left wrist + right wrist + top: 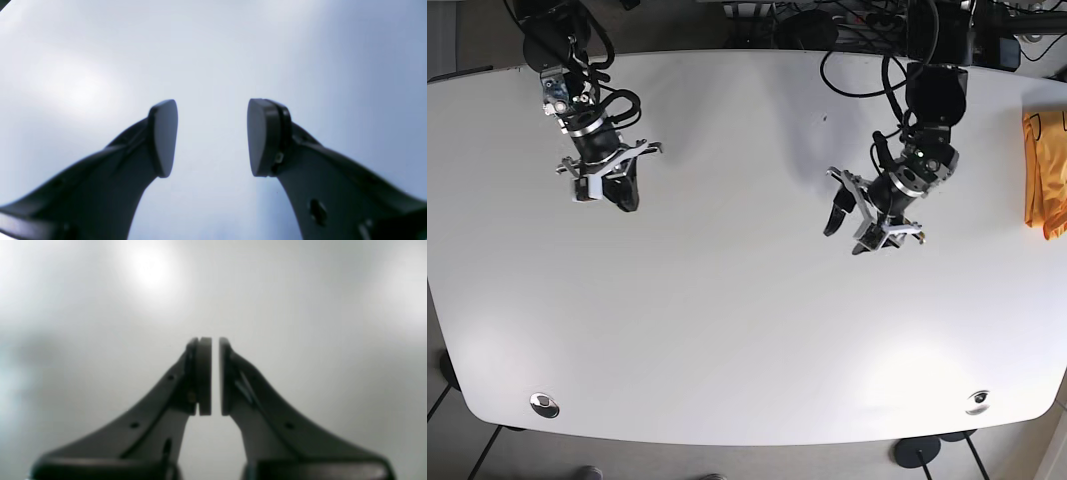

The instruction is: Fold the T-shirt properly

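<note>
The T-shirt (1044, 170) is orange and lies bunched at the table's far right edge, partly cut off by the frame in the base view. My left gripper (845, 236) hangs open above bare white table, well to the left of the shirt. In the left wrist view, my left gripper (212, 133) shows nothing between its pads, only table below. My right gripper (627, 202) is over the table's back left, far from the shirt. The right wrist view has my right gripper (215, 373) shut, with a thin slit between the pads and nothing held.
The white table (727, 330) fills the base view, with its curved front edge near the bottom. Two round metal fittings (544, 404) (977, 400) sit near the front corners. Cables (847, 20) and arm bases crowd the back edge.
</note>
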